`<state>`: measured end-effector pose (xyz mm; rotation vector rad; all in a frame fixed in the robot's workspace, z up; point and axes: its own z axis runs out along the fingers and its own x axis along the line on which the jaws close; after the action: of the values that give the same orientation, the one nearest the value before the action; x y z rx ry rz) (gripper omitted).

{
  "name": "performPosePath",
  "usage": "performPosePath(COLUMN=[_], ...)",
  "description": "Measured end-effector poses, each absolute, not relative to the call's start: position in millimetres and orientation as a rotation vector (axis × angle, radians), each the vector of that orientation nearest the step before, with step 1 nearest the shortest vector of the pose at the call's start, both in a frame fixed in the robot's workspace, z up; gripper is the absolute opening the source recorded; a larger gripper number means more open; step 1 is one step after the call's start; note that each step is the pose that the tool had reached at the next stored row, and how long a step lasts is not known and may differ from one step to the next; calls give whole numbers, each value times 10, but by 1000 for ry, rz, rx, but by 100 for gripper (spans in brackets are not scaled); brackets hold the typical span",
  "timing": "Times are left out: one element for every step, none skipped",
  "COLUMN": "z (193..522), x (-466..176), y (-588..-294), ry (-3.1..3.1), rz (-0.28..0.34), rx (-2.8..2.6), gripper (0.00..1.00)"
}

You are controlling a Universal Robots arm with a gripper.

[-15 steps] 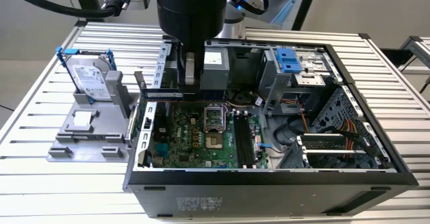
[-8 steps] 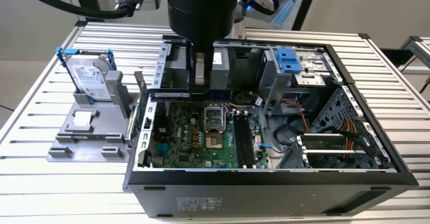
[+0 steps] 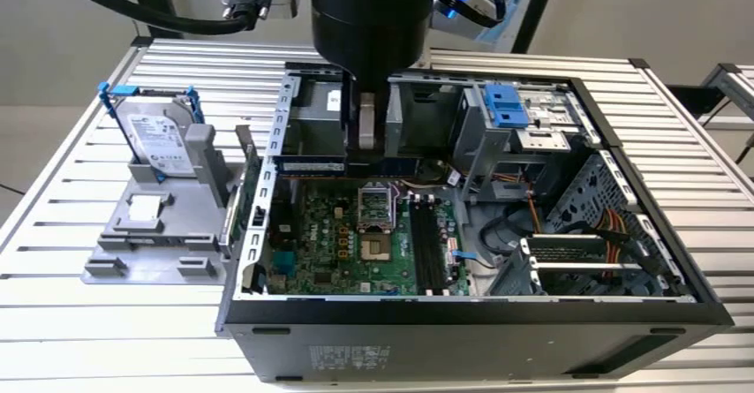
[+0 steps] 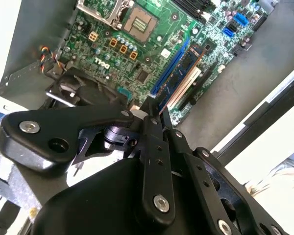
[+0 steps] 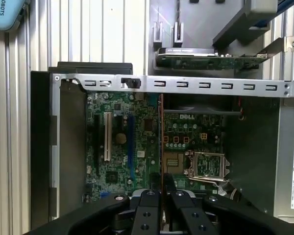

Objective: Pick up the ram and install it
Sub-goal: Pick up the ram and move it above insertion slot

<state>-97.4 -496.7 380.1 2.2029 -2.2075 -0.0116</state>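
Ram (image 4: 186, 66) sits clamped between the fingers (image 4: 154, 139) (above motherboard (image 4: 152, 51)).

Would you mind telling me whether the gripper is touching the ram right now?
Touching. In the second wrist view the gripper pinches the middle part of the ram, which sticks out from between its shut fingertips above the motherboard.

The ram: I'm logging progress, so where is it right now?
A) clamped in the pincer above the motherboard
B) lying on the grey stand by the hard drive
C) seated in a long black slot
A: the pincer is shut on the ram, holding it above the motherboard.
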Motion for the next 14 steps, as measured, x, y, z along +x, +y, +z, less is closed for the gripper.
performPosePath(z=[3801,3801,3800,3801,3801,3800,3801,3801,3801,3801,3800,3800,3801,3801], x=[-963,-951,-939,-928,-916,-905,-893,-881,-871,-860,-849,-838,-827,-816], y=[-4967,-4967,-4967,-4967,-4967,-4967,-4967,-4967,-4967,-4967,-4967,-4967,-4967,-4967], ry=[-2208,-2207,-2208,-2208,-2207,-2207,-2207,-2207,-2207,-2207,-2208,-2208,-2208,-2207], rz=[-12,-12,-12,-12,-12,-12,-12,-12,-12,-12,-12,-12,-12,-12], rx=[2203,2203,2203,2203,2203,2203,2203,2203,2203,2203,2203,2203,2203,2203], gripper=[0,0,0,0,0,0,0,0,0,0,0,0,0,0])
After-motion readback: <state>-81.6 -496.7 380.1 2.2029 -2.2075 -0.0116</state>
